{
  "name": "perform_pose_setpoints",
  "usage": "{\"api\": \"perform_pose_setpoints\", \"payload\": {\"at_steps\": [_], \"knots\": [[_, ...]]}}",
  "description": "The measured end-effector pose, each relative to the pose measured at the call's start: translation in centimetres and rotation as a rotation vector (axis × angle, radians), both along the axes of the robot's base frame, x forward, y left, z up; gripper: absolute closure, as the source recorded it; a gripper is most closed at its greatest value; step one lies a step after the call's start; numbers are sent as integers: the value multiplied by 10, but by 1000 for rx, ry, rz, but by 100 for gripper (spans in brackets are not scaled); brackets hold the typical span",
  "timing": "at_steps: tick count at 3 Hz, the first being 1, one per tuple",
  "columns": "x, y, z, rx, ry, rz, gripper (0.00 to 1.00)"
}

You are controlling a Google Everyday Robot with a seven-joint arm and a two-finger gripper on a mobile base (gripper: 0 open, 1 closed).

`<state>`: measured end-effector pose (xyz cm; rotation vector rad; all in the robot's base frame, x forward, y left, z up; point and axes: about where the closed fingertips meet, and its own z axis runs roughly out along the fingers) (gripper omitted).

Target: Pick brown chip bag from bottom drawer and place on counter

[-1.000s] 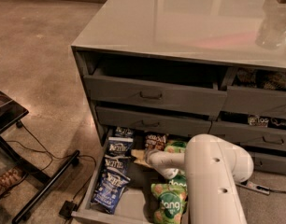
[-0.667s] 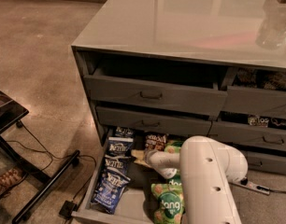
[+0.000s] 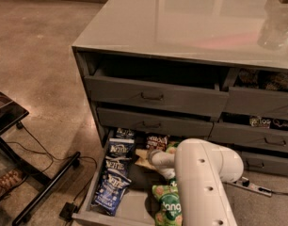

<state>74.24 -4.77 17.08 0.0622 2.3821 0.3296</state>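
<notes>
The bottom drawer (image 3: 134, 206) is pulled open at the foot of the left stack. The brown chip bag (image 3: 156, 141) lies at its back, dark brown with white lettering; my cream fingers show just in front of it. My white arm (image 3: 205, 182) reaches down into the drawer from the lower right. My gripper (image 3: 151, 157) is low inside the drawer, just in front of the brown bag. The glossy grey counter (image 3: 181, 18) tops the cabinet above.
Dark blue Kettle bags (image 3: 116, 149) fill the drawer's left side and green dang bags (image 3: 167, 206) lie under my arm. The two drawers above (image 3: 153, 97) stand slightly open. A black stand with cables (image 3: 45, 182) is on the floor at left. A clear plastic item (image 3: 276, 27) sits on the counter's right.
My arm has shifted slightly to the left over the drawer. The gripper stays at about the same spot by the brown bag. The bags have not visibly moved.
</notes>
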Motion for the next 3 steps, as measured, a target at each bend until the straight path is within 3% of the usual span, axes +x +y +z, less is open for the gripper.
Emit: {"api": "perform_pose_setpoints", "payload": {"at_steps": [3], "knots": [[11, -14, -17, -51, 2, -27, 0]]}}
